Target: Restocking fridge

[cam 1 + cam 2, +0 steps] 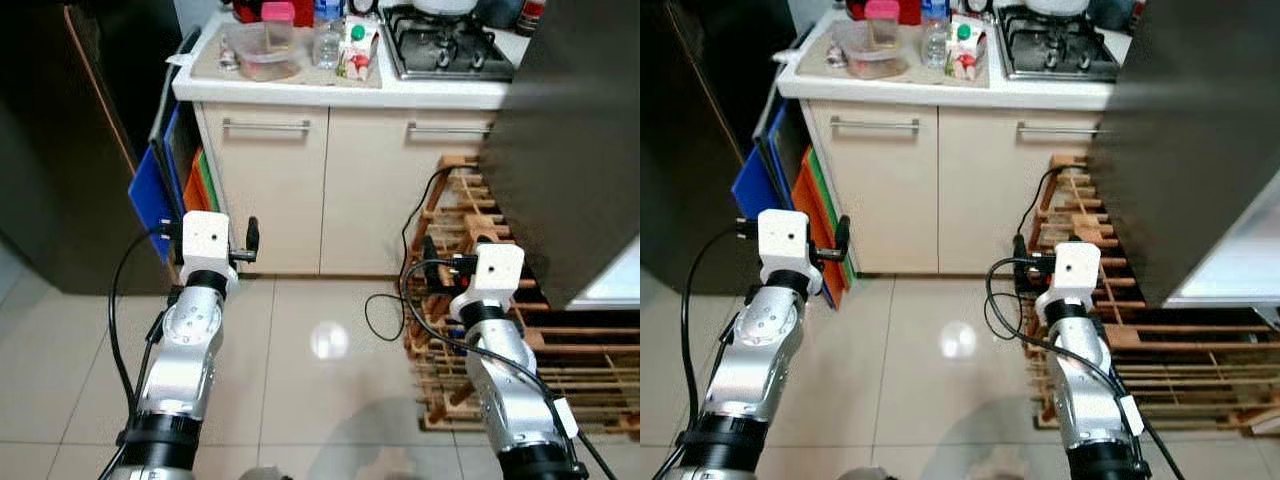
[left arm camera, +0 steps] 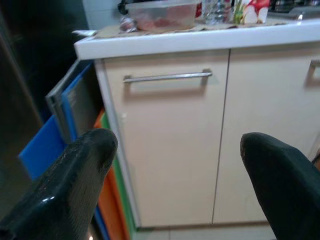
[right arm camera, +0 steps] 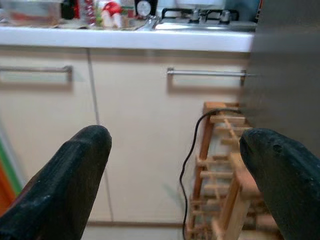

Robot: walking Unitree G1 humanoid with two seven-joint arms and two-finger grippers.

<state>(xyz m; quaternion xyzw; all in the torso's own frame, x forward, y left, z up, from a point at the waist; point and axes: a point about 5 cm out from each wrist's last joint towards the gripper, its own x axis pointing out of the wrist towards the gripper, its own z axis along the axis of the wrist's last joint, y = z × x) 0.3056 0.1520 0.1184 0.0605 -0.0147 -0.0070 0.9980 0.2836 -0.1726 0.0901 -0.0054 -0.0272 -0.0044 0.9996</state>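
Note:
On the white counter (image 1: 300, 92) stand a clear tub with a pink lid (image 1: 268, 48), a clear bottle (image 1: 327, 42) and a green, white and red carton (image 1: 357, 50). A tall dark door panel (image 1: 570, 150) hangs at the right, next to the counter. My left gripper (image 2: 177, 145) is open and empty, held low before the left cabinet door (image 2: 170, 140). My right gripper (image 3: 175, 140) is open and empty too, facing the right cabinet door (image 3: 150, 130). Both are well below and short of the counter items.
A gas hob (image 1: 445, 45) sits to the right of the carton. Blue and orange boards (image 1: 155, 200) lean between the cabinet and a dark tall unit (image 1: 60, 150). A wooden rack (image 1: 520, 360) and a black cable (image 1: 385, 310) lie on the tiled floor at the right.

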